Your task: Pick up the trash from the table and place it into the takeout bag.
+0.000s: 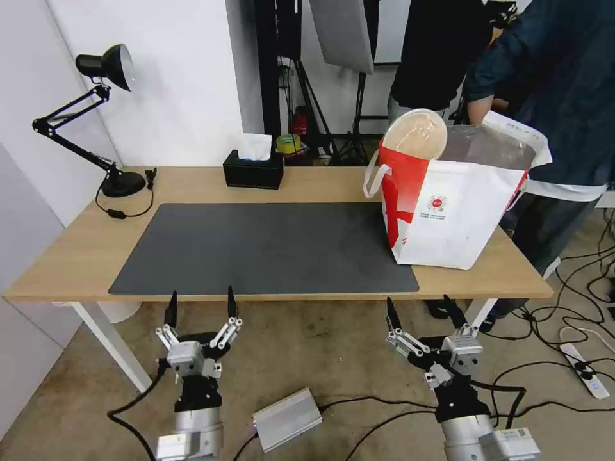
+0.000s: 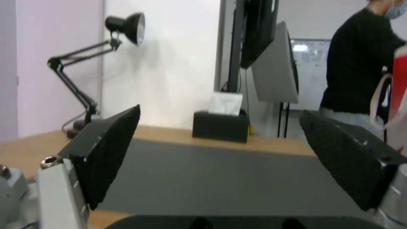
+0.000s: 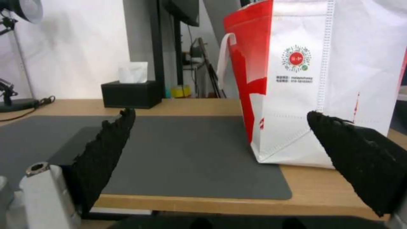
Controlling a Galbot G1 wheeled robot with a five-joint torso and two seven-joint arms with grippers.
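Grippers of ours hang below the near edge of the table [image 1: 77,256], both over the floor and touching nothing. Our left gripper [image 1: 200,306] sits in front of the left part of the dark mat [image 1: 256,250], with its two black fingers spread wide and nothing between them. Our right gripper [image 1: 424,308] sits further right, near the corner of the mat and in front of the takeout bag [image 1: 461,218], and its fingers are also spread apart and hold nothing.

We see the takeout bag standing upright on the right end of the table, partly on the mat and partly on the bare wood, with its mouth open. A beige paper bowl [image 1: 416,133] leans tilted at the back left rim of the bag, half inside it. We cannot tell what else lies inside the bag.

At the far edge of the table stands a black tissue box [image 1: 254,170], and at the far left corner a black desk lamp [image 1: 102,96]. A person's arm [image 1: 479,109] reaches down behind the bag, near its back rim.
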